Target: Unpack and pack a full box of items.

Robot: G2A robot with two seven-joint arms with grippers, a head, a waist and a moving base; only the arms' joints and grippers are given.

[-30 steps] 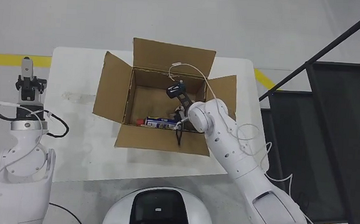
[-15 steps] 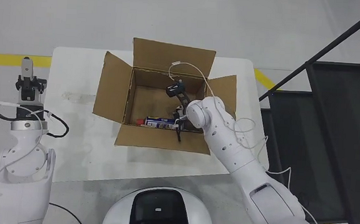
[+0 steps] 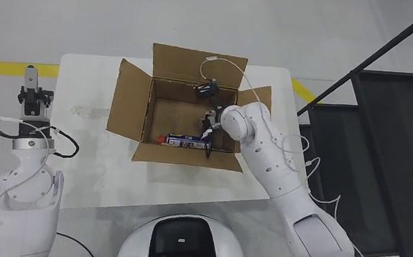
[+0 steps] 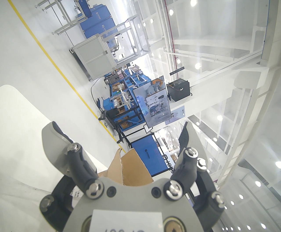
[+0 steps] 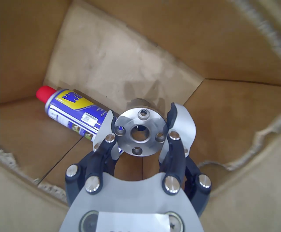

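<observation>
Inside the box (image 5: 230,105), the right gripper (image 5: 141,116) clamps a round metal flange (image 5: 140,140); a spray can (image 5: 65,103) lies on the box floor just beside it. The left gripper (image 4: 119,131) gapes open, well apart.

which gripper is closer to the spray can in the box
Right. The right gripper is inside the box, shut on a metal flange right beside the spray can. The left gripper sits open beyond the table's edge, well away from the box.
</observation>
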